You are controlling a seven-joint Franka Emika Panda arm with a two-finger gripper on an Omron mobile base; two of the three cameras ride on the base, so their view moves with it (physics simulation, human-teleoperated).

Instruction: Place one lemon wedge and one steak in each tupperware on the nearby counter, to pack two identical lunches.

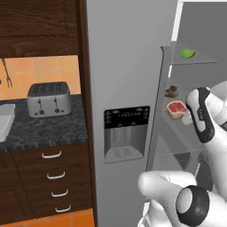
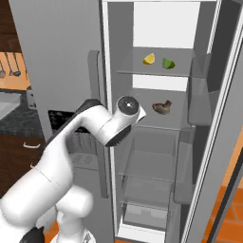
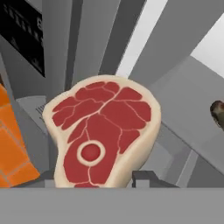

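A red steak [image 3: 103, 131] with a cream fat rim stands right in front of the hand camera, between my gripper's [image 3: 105, 183] fingers. One dark fingertip [image 3: 146, 178] rests against its lower right edge and the other against its lower left edge. From the left, this steak [image 1: 177, 108] sits at the tip of my hand, at the front of the open fridge's middle shelf. A brown steak [image 2: 162, 107] lies further back on that shelf. A yellow lemon wedge [image 2: 149, 59] lies on the shelf above. The counter [image 1: 44, 128] is at the left. The tupperware is partly in view.
A green lime wedge [image 2: 168, 63] lies beside the lemon wedge. The open fridge door [image 2: 209, 90] with its bins stands to the right. A toaster [image 1: 49, 99] and a tupperware's edge [image 1: 5, 122] are on the counter, with drawers [image 1: 53, 175] below.
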